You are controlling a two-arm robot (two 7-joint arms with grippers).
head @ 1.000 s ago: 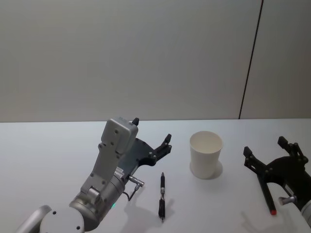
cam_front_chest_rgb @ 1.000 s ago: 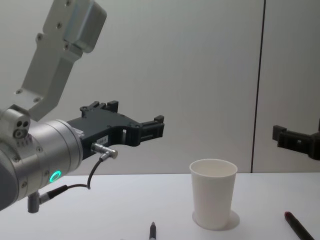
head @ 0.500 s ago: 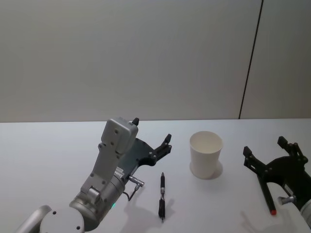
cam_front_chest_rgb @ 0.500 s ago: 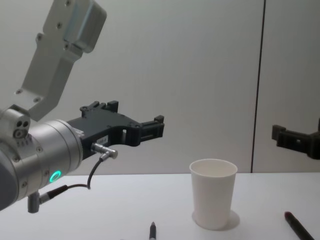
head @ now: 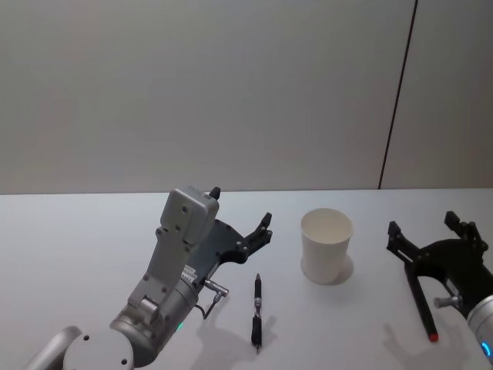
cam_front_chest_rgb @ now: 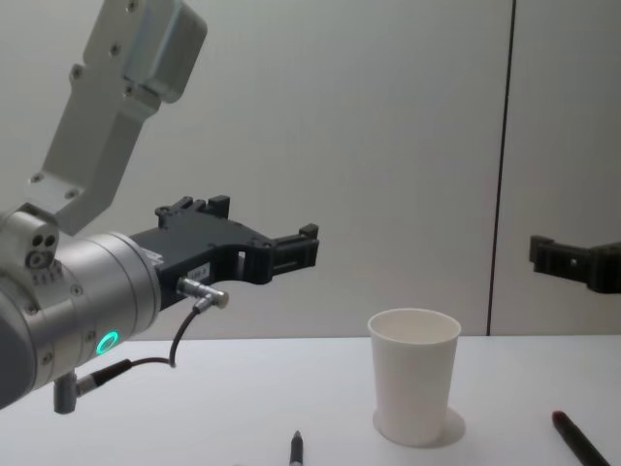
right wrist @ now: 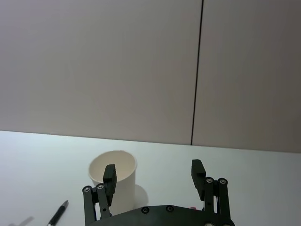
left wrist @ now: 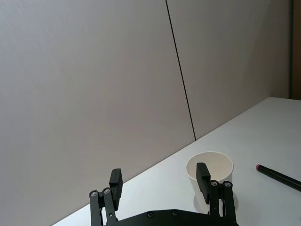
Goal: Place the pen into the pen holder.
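The pen holder, a white paper cup (head: 326, 245) (cam_front_chest_rgb: 412, 388), stands upright at mid-table. A black pen (head: 257, 311) (cam_front_chest_rgb: 297, 449) lies on the table to its left. A second black pen with a red tip (head: 423, 308) (cam_front_chest_rgb: 579, 439) lies to its right. My left gripper (head: 241, 206) (cam_front_chest_rgb: 264, 221) hovers open above the table, left of the cup and beyond the black pen. My right gripper (head: 422, 223) hangs open over the red-tipped pen's far end. The left wrist view looks past the left gripper (left wrist: 159, 174) at the cup (left wrist: 218, 165). The right wrist view looks past the right gripper (right wrist: 153, 168) at the cup (right wrist: 123, 179).
The white table (head: 92, 231) runs back to a plain grey wall (head: 231, 92) with a dark vertical seam (head: 397, 92). Bare tabletop lies around the cup and at the far left.
My right gripper has lifted slightly and shifted a little to the right. The left arm, the cup and both pens have stayed put.
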